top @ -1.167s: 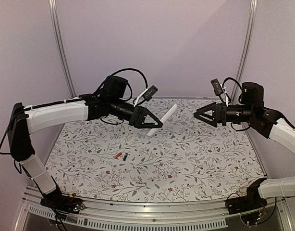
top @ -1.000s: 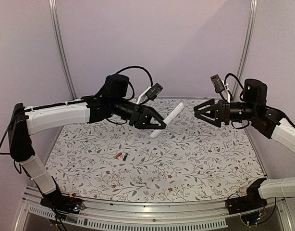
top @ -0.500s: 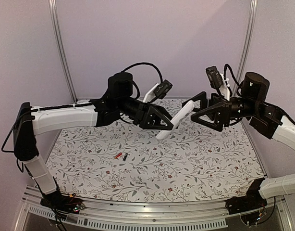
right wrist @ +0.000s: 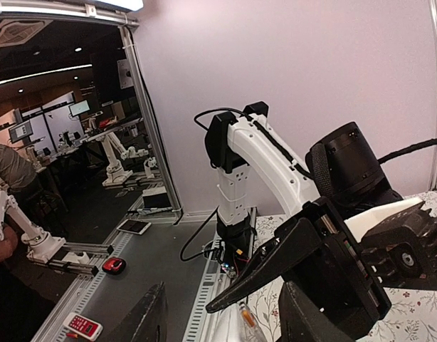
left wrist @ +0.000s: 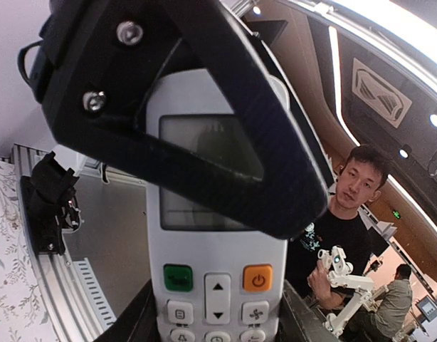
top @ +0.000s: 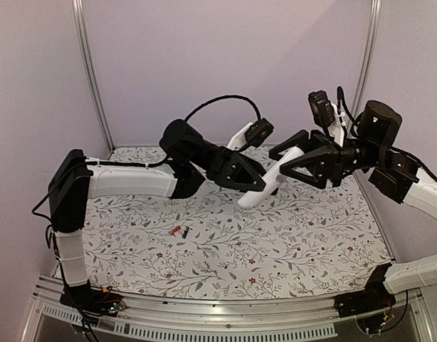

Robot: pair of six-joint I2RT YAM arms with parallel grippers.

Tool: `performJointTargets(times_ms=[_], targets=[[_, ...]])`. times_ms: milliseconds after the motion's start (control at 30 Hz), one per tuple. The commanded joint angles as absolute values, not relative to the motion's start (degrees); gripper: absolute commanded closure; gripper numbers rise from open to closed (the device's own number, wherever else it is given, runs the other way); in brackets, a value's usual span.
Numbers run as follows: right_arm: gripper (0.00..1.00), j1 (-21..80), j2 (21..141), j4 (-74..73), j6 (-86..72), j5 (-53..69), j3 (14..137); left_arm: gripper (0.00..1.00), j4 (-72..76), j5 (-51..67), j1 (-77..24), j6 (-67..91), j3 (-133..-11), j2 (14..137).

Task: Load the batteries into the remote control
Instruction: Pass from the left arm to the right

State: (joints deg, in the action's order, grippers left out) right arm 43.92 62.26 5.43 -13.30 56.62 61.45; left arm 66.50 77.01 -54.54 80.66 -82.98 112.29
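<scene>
remote control (top: 277,173) pinched in left fingers (top: 241,173) above surface (top: 311,235); right fingers (top: 307,169) at its top, grip unclear; batteries (top: 180,231) well inside the edges.

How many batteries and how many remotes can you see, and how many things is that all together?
Batteries: 2 (one red, one black, lying on the table)
Remote control: 1 (white, held up in the air)
Total: 3
</scene>
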Motion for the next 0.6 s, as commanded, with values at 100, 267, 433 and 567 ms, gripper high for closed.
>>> performJointTargets(times_ms=[100, 267, 433, 567], targets=[[0.61, 45.74, 63.69, 6.87, -12.83, 60.89, 63.50, 0.75, 87.33, 76.28, -54.93, 93.86, -85.69, 114.60], [0.76, 45.81, 64.54, 6.87, -12.99, 61.85, 64.17, 0.75, 87.36, 76.46, -54.85, 93.72, -85.65, 114.11], [0.86, 45.79, 64.88, 6.86, -13.23, 62.63, 65.44, 0.65, 87.34, 76.70, -54.84, 93.44, -85.56, 113.67], [0.91, 45.79, 64.80, 6.82, -13.77, 62.86, 66.19, 0.47, 87.35, 76.38, -54.23, 92.64, -84.68, 112.69]])
